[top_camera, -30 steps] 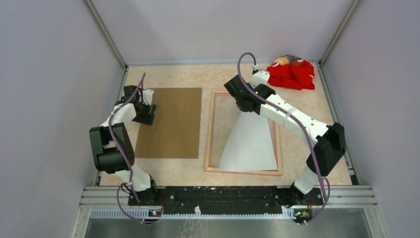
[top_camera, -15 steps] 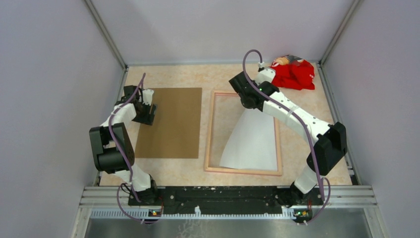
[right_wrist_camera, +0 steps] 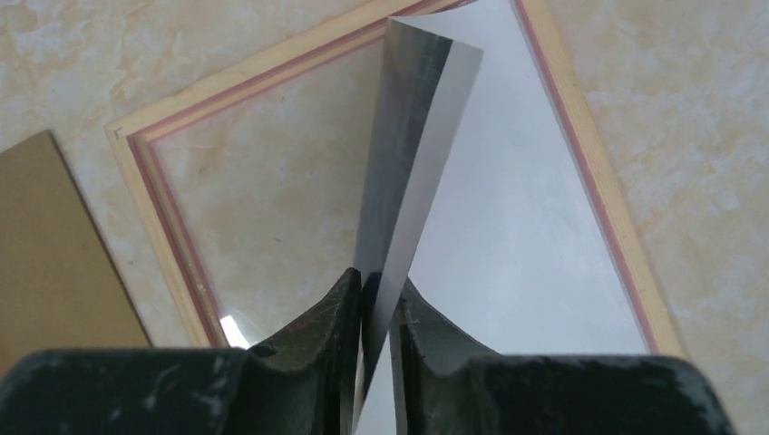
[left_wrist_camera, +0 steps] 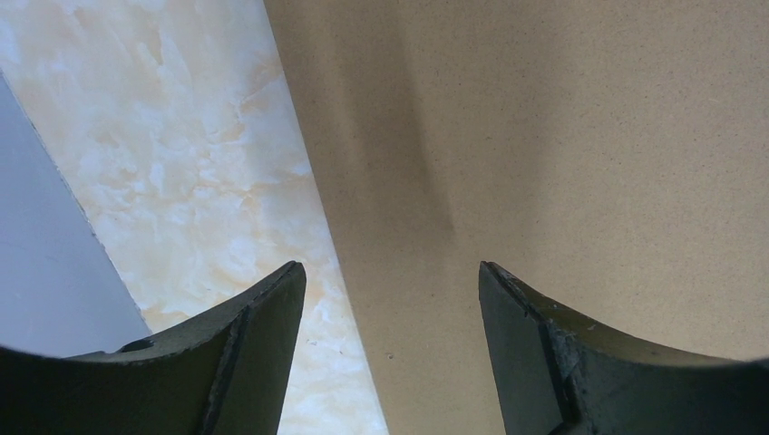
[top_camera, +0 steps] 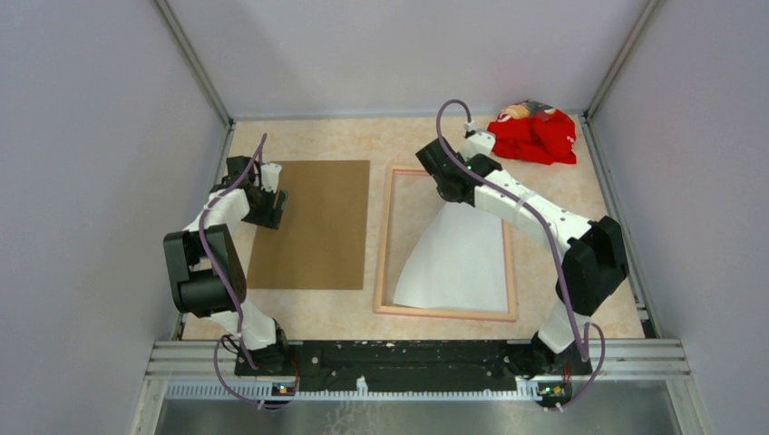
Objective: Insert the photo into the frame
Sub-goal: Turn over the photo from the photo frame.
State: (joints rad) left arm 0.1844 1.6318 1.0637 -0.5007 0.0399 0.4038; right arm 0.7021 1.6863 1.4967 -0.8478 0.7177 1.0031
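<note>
The frame [top_camera: 382, 245] lies flat at the table's middle right, pale wood side up with a pink inner lip [right_wrist_camera: 163, 208]. The photo [top_camera: 458, 263] rests inside it with its white reverse up. Its near edge lies on the glass and its far edge is lifted and curled. My right gripper [top_camera: 451, 192] hangs over the frame's far end. Its jaws [right_wrist_camera: 379, 308] are shut on the photo's raised edge [right_wrist_camera: 413, 163], with a thin gap beside one finger. My left gripper [top_camera: 269, 204] stands open over the left edge of the brown backing board [top_camera: 313, 227], with nothing between its fingers [left_wrist_camera: 392, 272].
A red cloth [top_camera: 535, 136] is bunched at the far right corner. The brown board [left_wrist_camera: 544, 136] lies flat to the left of the frame, with marbled tabletop [left_wrist_camera: 181, 163] beside it. Grey walls close in the left, right and far sides.
My right gripper went a little back and right, then returned slightly left, still holding the photo's far edge. The photo's near left corner has spread leftward in the frame. The left arm has not moved.
</note>
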